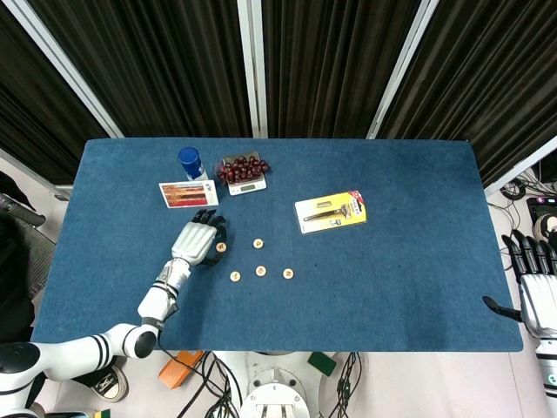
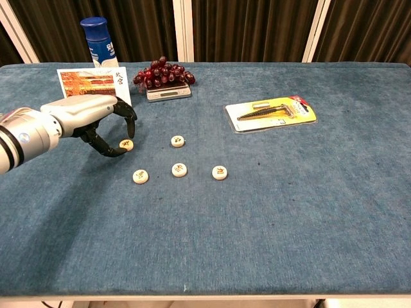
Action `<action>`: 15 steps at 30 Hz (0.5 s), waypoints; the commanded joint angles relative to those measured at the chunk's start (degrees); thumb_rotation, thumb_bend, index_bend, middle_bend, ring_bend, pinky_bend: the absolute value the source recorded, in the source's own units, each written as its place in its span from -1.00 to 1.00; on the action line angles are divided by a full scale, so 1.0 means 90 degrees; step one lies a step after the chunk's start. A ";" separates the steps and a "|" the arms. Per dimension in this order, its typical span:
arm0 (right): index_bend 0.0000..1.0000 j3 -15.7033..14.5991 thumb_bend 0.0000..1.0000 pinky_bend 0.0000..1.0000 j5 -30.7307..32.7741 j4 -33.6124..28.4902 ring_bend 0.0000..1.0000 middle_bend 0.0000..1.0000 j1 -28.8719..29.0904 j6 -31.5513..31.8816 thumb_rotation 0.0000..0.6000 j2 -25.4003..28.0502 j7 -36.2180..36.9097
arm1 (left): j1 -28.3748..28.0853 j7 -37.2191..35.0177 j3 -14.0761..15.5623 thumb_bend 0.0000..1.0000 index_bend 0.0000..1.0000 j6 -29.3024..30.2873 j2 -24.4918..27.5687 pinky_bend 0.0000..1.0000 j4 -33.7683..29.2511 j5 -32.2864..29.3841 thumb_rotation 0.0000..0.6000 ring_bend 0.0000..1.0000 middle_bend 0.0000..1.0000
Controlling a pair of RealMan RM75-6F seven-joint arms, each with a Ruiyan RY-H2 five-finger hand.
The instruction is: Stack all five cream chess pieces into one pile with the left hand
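We count five cream round flat chess pieces, all lying flat on the blue felt-covered table (image 2: 308,212), faces up, none stacked. Being discs, they have no long axis to speak of; the dark marks on top are too small to read.

Taking the small silver scale (image 2: 168,91) heaped with dark red grapes (image 2: 164,72) as our landmark: the leftmost chess piece (image 2: 126,145) sits nearer us and a bit left of it, the second piece (image 2: 178,141) nearer us, almost straight below it. Further toward us runs a row of three: the left one (image 2: 140,176), the middle one (image 2: 180,169), and the right one (image 2: 219,172).

Our left hand (image 2: 106,122) comes in from the left of the scale, fingers curled over the leftmost piece, dark fingertips (image 2: 114,152) right at its edge. Whether they actually pinch it, we cannot tell.

The head view gives us what the chest view cannot: our right hand (image 1: 537,287), far right of the scale at the table's edge, fingers spread and holding nothing. The chest view, in return, shows the curl of the left fingers from the side.

One blue-capped bottle (image 2: 99,40) stands left of the scale, one orange picture card (image 2: 92,88) beside it, and one yellow blister pack with a tool (image 2: 270,112) lies to the scale's right.
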 commanded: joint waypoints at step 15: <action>-1.00 0.0017 -0.69 -0.93 0.0067 0.0038 -1.00 -0.95 -0.0013 -0.0028 1.00 -0.0010 0.0031 | -0.0190 -0.0314 -0.0211 -0.19 0.06 0.0068 -0.0038 -1.00 -0.0009 -0.0099 1.00 -0.94 -0.61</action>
